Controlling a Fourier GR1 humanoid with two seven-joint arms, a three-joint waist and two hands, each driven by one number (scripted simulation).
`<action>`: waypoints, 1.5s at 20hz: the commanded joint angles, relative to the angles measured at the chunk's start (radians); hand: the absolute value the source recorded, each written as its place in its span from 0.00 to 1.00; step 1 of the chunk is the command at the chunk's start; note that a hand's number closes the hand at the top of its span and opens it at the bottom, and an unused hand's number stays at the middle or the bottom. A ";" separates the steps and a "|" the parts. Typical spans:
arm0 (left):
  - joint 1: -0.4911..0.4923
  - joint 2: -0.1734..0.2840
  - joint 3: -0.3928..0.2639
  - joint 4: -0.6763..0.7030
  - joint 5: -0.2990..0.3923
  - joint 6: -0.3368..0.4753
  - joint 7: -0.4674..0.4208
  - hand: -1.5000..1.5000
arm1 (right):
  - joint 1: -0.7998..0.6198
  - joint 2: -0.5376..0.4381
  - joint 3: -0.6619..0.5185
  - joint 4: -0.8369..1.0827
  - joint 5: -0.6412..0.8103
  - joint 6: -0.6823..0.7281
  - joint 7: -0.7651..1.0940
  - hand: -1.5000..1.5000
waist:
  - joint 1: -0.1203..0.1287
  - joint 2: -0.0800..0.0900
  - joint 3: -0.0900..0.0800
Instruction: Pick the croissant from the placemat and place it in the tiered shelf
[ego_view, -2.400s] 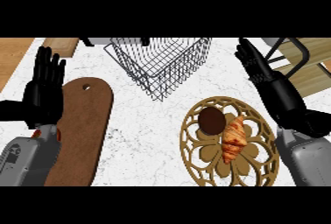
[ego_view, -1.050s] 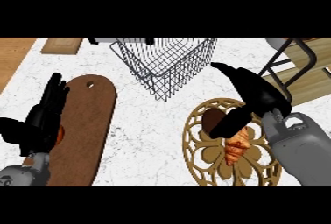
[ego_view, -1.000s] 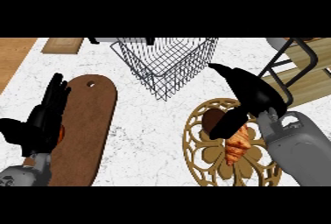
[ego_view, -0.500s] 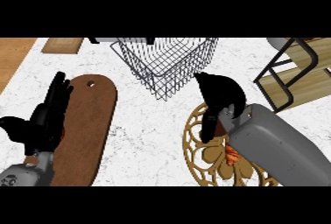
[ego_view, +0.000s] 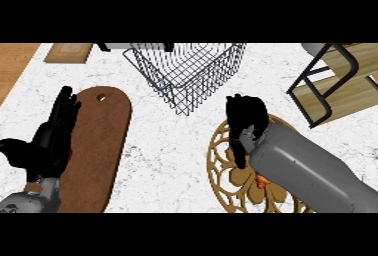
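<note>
Croissant (ego_view: 260, 181) mostly hidden under right forearm, only an orange sliver shows. Right hand (ego_view: 246, 120) fingers probably curled, can't tell. Placemat (ego_view: 225, 165) half covered. Tiered shelf (ego_view: 339, 80) and wire basket (ego_view: 188, 70) cut off by frame edge.

Bright, even light; no shadows under the wire basket (ego_view: 188, 70).

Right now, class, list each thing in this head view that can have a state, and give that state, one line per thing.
Right hand: over the placemat, fingers curled downward; whether they grip anything cannot be seen.
Left hand: open, resting at the left edge, holding nothing.
Croissant: mostly hidden under the right forearm, only an orange sliver shows.
Placemat: flat on the counter.
Wire basket: upright.
Tiered shelf: croissant not on it.
Cutting board: lying flat.
</note>
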 joint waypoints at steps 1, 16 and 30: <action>-0.004 -0.017 -0.008 -0.004 -0.015 0.024 0.021 0.50 | 0.001 -0.002 0.044 0.047 0.019 0.116 0.218 0.00 | -0.014 0.000 0.001; 0.044 -0.034 0.016 -0.048 -0.028 -0.010 0.006 0.50 | 0.119 -0.014 -0.009 0.024 0.096 0.104 0.154 0.00 | -0.005 0.004 0.003; 0.084 -0.052 0.063 -0.060 -0.051 -0.069 -0.009 0.50 | 0.270 0.006 -0.102 -0.059 0.266 0.133 0.046 0.00 | -0.005 0.004 0.003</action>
